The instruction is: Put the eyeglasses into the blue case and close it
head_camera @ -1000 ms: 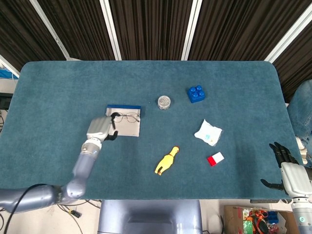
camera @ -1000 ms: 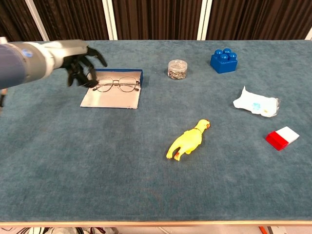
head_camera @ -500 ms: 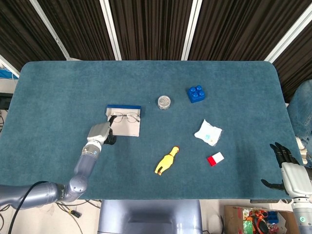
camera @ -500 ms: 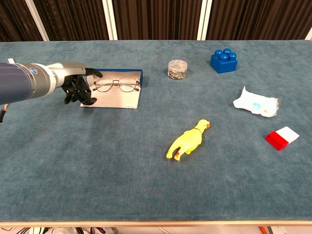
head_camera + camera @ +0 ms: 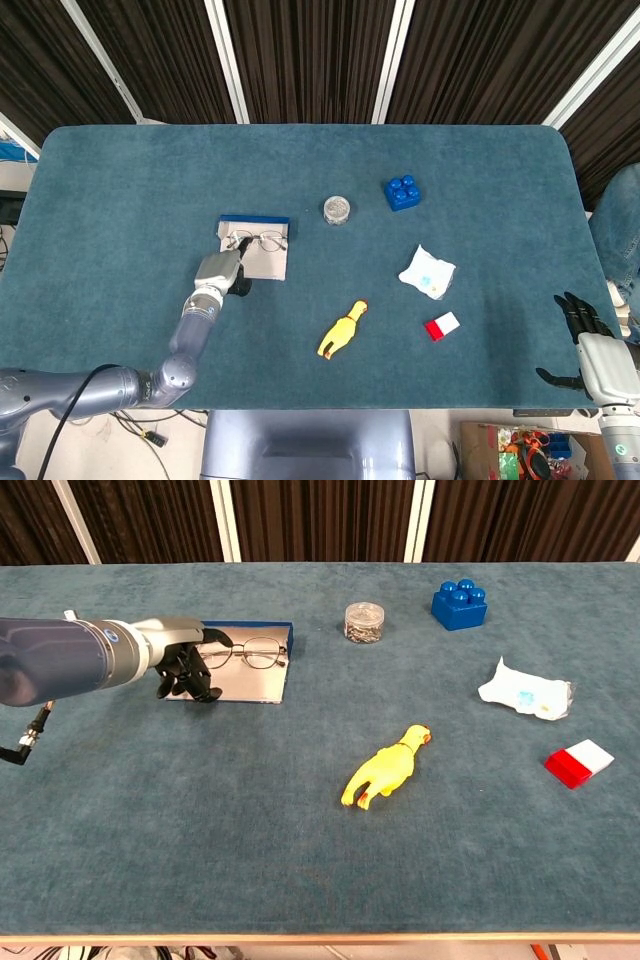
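Since a second ago the left robot hand point(image 5: 185, 668) has lowered at the case's near-left edge, fingers curled down, holding nothing. Thin wire-framed eyeglasses point(image 5: 240, 654) already lie in the open flat blue case point(image 5: 262, 685), towards the table's far-left part; closing it remains. Off the table's near-right corner, the right robot hand point(image 5: 585, 345) hangs idle, black fingers spread and empty.
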### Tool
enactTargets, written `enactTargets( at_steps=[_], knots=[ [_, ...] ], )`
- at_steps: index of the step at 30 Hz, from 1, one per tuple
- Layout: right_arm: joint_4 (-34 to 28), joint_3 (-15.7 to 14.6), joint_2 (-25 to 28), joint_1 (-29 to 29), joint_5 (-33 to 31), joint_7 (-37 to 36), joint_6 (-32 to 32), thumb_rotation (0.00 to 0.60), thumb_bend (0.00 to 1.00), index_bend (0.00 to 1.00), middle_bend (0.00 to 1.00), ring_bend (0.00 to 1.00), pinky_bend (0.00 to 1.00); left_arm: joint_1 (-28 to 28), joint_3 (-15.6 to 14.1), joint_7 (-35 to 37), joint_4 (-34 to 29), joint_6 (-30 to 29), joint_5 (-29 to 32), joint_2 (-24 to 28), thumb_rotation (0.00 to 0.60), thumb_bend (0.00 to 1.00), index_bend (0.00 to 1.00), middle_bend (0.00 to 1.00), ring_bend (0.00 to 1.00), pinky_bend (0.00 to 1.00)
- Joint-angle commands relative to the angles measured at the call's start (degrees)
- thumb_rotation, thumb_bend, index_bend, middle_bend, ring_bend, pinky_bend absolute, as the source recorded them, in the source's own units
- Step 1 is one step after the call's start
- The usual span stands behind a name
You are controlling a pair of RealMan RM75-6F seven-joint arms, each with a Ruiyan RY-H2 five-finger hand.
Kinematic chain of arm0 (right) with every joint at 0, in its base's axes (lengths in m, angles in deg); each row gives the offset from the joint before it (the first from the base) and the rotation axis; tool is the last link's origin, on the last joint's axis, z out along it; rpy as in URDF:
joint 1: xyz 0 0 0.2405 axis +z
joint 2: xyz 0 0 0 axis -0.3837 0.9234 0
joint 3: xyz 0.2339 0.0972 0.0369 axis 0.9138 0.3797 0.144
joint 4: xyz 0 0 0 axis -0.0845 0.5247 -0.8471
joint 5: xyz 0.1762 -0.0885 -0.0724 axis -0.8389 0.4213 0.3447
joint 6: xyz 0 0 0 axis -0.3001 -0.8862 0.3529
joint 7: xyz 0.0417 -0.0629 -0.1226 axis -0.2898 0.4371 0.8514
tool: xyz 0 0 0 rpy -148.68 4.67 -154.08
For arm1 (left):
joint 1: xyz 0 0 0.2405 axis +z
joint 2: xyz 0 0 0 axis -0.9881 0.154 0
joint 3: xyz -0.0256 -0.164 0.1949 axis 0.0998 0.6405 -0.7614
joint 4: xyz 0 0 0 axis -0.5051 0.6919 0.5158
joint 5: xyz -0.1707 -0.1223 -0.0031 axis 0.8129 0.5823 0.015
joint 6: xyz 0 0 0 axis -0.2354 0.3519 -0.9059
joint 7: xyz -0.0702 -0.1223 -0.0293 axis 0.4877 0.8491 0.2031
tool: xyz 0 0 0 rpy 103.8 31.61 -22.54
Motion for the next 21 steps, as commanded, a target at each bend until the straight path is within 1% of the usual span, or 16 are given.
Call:
enactTargets(
  at_steps=[1, 21],
  knots=[
    [0.00, -0.02, 0.03, 0.00, 0.03, -0.02, 0.03, 0.600, 0.11, 0.00, 0.00, 0.04, 0.21, -0.67, 0.20, -0.02, 1.14, 0.51, 1.20, -0.60, 0.600, 0.44, 0.00, 0.71, 0.75, 0.75],
    [-0.15, -0.01, 0.18, 0.03, -0.20, -0.02, 0.26, 0.600, 0.11, 0.00, 0.00, 0.04, 0.21, -2.71, -0.16, -0.84, 5.58, 0.76, 2.65, -3.31, 0.600, 0.44, 0.00, 0.71, 0.75, 0.75]
  ],
)
